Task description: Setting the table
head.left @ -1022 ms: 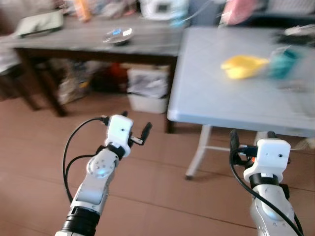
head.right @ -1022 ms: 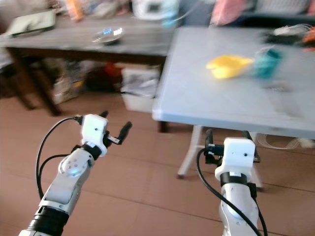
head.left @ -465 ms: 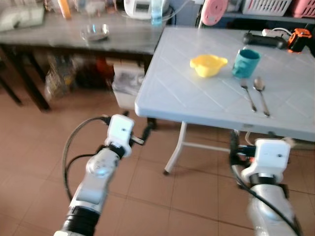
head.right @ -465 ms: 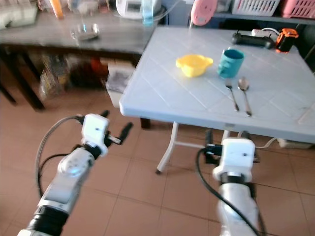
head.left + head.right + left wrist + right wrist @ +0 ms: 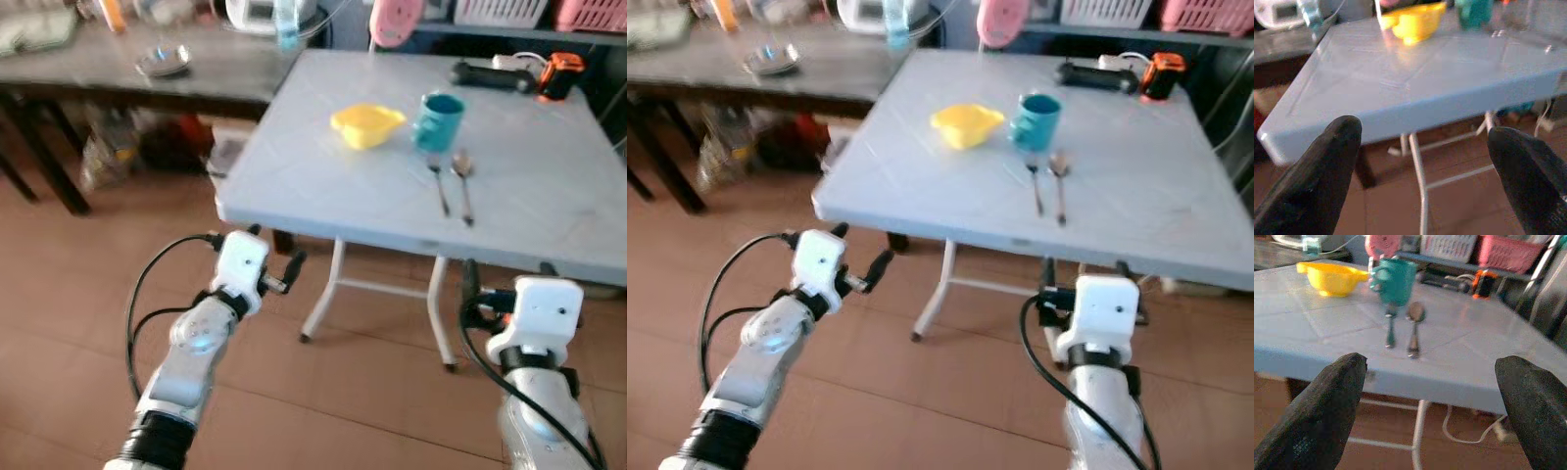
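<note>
Down low, both arms are raised in front of the grey table's point(image 5: 323, 176) near edge, short of it. The left gripper point(image 5: 1420, 161) has its fingers spread wide, holding nothing; the right gripper point(image 5: 1435, 406) likewise. On the tabletop, fork point(image 5: 438, 183) and spoon point(image 5: 462, 184) lie side by side. Just beyond them stands the teal cup point(image 5: 437, 119), with the yellow bowl point(image 5: 364, 124) beside it.

Table point(image 5: 549, 206) bears bowl point(image 5: 364, 124), mug point(image 5: 437, 119), fork point(image 5: 438, 183), spoon point(image 5: 461, 181).
</note>
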{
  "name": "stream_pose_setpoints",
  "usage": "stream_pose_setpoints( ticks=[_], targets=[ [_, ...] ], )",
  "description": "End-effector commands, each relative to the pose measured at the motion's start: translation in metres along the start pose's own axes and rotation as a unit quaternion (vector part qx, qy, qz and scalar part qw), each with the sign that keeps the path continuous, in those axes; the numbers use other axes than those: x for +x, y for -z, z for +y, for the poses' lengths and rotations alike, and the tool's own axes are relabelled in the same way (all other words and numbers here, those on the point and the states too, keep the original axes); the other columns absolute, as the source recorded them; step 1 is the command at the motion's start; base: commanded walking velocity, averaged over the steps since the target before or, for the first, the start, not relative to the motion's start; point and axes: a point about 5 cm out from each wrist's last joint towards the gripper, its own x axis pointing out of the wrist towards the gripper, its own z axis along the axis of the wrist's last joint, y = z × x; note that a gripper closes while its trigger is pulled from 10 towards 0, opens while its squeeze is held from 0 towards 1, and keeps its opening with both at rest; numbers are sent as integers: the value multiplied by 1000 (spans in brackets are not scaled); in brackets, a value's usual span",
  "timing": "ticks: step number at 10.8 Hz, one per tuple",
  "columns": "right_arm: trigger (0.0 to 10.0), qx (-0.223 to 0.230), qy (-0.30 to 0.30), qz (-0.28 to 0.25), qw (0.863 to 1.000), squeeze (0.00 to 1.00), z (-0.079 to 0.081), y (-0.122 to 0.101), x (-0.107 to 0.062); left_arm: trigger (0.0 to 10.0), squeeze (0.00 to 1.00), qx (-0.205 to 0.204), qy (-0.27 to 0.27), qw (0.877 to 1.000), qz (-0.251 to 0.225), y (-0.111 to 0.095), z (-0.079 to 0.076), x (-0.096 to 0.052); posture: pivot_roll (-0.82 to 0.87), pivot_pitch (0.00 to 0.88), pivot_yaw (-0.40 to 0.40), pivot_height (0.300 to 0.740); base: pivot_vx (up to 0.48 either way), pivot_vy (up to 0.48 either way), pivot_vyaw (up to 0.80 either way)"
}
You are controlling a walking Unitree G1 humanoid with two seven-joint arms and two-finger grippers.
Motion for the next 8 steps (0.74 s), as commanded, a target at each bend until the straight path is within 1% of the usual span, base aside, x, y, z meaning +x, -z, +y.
stream_pose_setpoints(
  ticks=[1,3,4,8],
  targets=[
    [10000,-1,1,-7,1000,0,-2,-3,0,10000,0,4,-3,1000,-9,-5,4,2,-56,116,46,740,0,0,0],
    [10000,3,2,-9,1000,0,-2,-4,2,10000,0,-12,-13,1000,-22,-14,6,15,-59,116,41,740,0,0,0],
    [10000,2,1,-9,1000,0,-1,-5,2,10000,0,-18,-11,999,-28,-17,5,18,-62,117,39,740,0,0,0],
    [10000,2,3,-8,1000,0,-3,-5,1,10000,0,-36,3,999,-38,-21,-2,23,-67,118,38,740,0,0,0]
  ],
)
